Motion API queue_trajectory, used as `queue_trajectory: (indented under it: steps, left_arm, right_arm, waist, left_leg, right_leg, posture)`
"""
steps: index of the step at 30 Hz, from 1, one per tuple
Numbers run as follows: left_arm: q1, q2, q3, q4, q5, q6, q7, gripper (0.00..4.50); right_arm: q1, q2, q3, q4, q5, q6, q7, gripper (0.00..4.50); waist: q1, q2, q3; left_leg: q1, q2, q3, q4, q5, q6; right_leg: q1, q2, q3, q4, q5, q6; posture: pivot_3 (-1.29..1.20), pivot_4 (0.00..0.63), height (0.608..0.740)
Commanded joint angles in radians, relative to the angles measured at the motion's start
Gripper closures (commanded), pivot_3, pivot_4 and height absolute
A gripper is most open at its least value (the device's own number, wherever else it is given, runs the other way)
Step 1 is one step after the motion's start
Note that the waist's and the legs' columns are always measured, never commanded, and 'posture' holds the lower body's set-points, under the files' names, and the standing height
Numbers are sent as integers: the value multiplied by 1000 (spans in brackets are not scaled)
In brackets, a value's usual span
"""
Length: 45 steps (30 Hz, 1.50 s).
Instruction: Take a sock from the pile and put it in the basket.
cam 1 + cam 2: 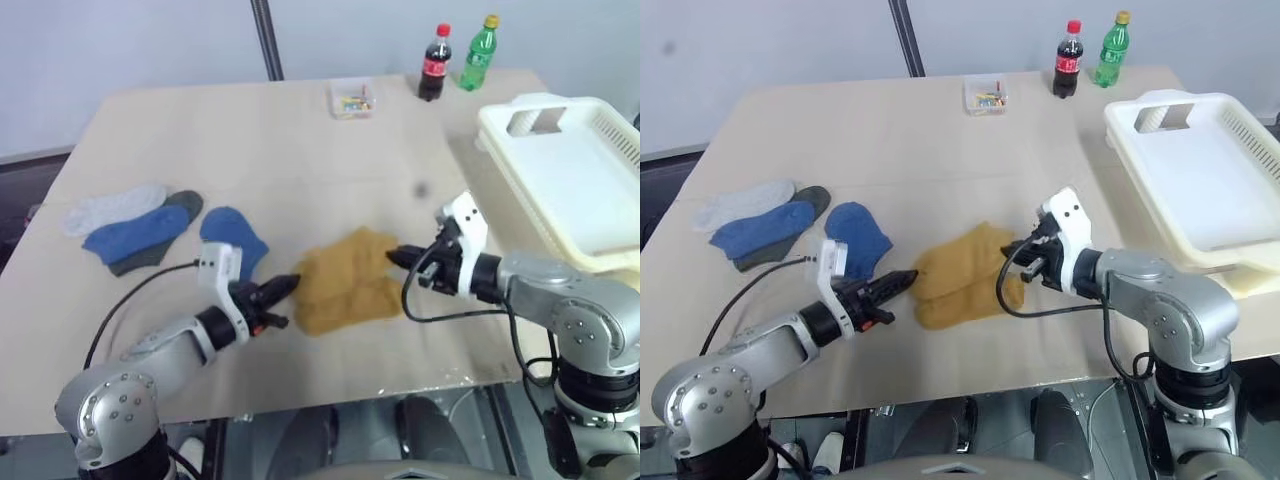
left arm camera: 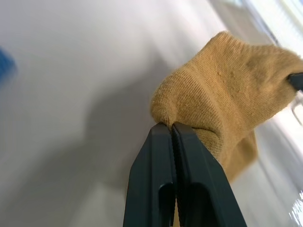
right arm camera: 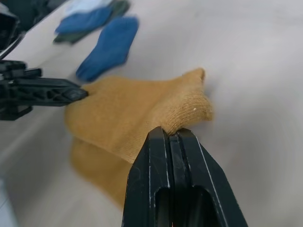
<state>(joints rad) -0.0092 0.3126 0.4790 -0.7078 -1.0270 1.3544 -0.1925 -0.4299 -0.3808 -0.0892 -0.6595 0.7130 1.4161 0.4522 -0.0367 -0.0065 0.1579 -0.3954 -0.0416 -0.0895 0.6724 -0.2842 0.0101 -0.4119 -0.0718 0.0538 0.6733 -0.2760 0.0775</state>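
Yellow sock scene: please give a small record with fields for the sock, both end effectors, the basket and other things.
sock: mustard-yellow sock, pinched at opposite ends
left end effector: shut on the sock's left edge
right end effector: shut on the sock's right edge
basket: cream-white, at the table's right, no sock in it
pile: blue, white and dark socks, left of the yellow one
far edge: two bottles, small clear box

basket (image 1: 600, 130) cut off at frame edge, clear box (image 1: 351, 98) contents unreadable
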Motion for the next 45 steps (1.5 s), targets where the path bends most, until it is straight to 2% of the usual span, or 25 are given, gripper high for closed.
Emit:
queue_trajectory:
  steps: [1, 7, 11, 20, 21, 23, 25, 27, 31, 35, 40, 42, 45]
  left_arm:
    - [32, 26, -7, -49, -47, -16, 24, 4427]
    - [107, 48, -41, -59, -102, -24, 68, 4427]
    - [144, 76, -105, -45, -40, -66, 79, 4427]
    - [181, 71, -203, -17, 60, -195, 88, 4427]
    - [179, 76, -209, -10, 76, -211, 85, 4500]
    - [179, 84, -222, -4, 97, -235, 77, 4500]
    - [184, 102, -243, -3, 117, -262, 48, 3855]
    - [188, 107, -252, 2, 132, -286, 37, 3288]
    - [192, 108, -279, 16, 161, -315, 28, 1692]
    - [168, 114, -328, 70, 213, -371, -7, 32]
    - [79, 117, -435, 197, 302, -437, -66, 32]
    - [61, 117, -457, 223, 318, -450, -86, 32]
    - [59, 124, -468, 235, 332, -466, -114, 32]
  right_arm:
    - [43, -19, -27, -64, 39, 32, -11, 4500]
    - [126, -75, 26, -57, 5, -26, -24, 4500]
    - [150, -91, 65, -41, -22, -75, -32, 4500]
    - [156, -110, 108, 8, -63, -175, -30, 4500]
    - [162, -129, 110, 3, -57, -176, -14, 4065]
    - [169, -163, 111, -9, -41, -177, 16, 3576]
    - [133, -197, 37, -8, -19, -178, 33, 2693]
    - [109, -241, 20, -16, -28, -240, 71, 2665]
    - [99, -267, 153, -26, -149, -469, 124, 2665]
    - [78, -197, 326, 25, -233, -519, 93, 2665]
    - [53, -196, 501, 137, -401, -689, 143, 2665]
    - [47, -173, 536, 207, -445, -726, 141, 2665]
    - [31, -150, 564, 304, -512, -749, 126, 2665]
  waist:
    - [3, 0, 0]
    - [4, 0, 0]
    - [5, 0, 0]
    - [13, -1, -1]
    - [17, -1, -1]
    - [21, -1, -1]
    - [23, -1, -1]
    - [22, 0, -1]
    - [22, -1, -1]
    - [22, 0, -4]
    - [28, 1, -5]
    - [27, 0, -5]
    - [26, 0, -6]
  left_leg:
    - [0, 0, 0, 0, 0, 0]
    - [0, 0, 1, 0, 0, 0]
    - [1, 0, 0, 0, 0, 0]
    - [1, 0, 1, -1, 0, 0]
    - [1, 0, 1, -1, 0, 0]
    - [1, 0, 1, -1, 0, 0]
    - [0, 0, 1, -1, 0, 0]
    - [0, 0, 1, -1, 0, 0]
    - [1, 1, 1, -1, -1, 1]
    - [3, 1, 2, -2, 0, 0]
    - [8, -1, 0, -1, 0, 0]
    - [17, -2, -2, -3, -2, 3]
    - [17, -1, -4, -3, -1, 2]
  right_leg:
    - [0, 0, 0, 0, 0, 0]
    - [0, 0, 0, 0, 0, 0]
    - [0, 0, 0, 0, 0, 0]
    - [0, 0, 0, 0, 0, 0]
    - [0, 0, 0, 0, 0, 0]
    - [1, 0, 0, -1, 0, 0]
    - [1, 0, 0, -1, 0, 0]
    - [1, 0, 0, -1, 0, 0]
    - [1, 1, 0, -1, 0, 0]
    - [1, 1, 0, -1, 0, 0]
    - [7, -1, -1, -2, 0, 0]
    - [19, -1, -3, -6, 0, 0]
    - [20, 0, -5, -8, 0, 0]
  posture:
    - [0, 150, 740]
    - [0, 150, 740]
    - [0, 150, 740]
    - [0, 150, 740]
    - [0, 150, 740]
    - [0, 150, 740]
    - [0, 150, 740]
    - [0, 150, 740]
    - [0, 150, 740]
    - [0, 150, 740]
    - [0, 150, 740]
    - [0, 150, 740]
    - [0, 150, 740]
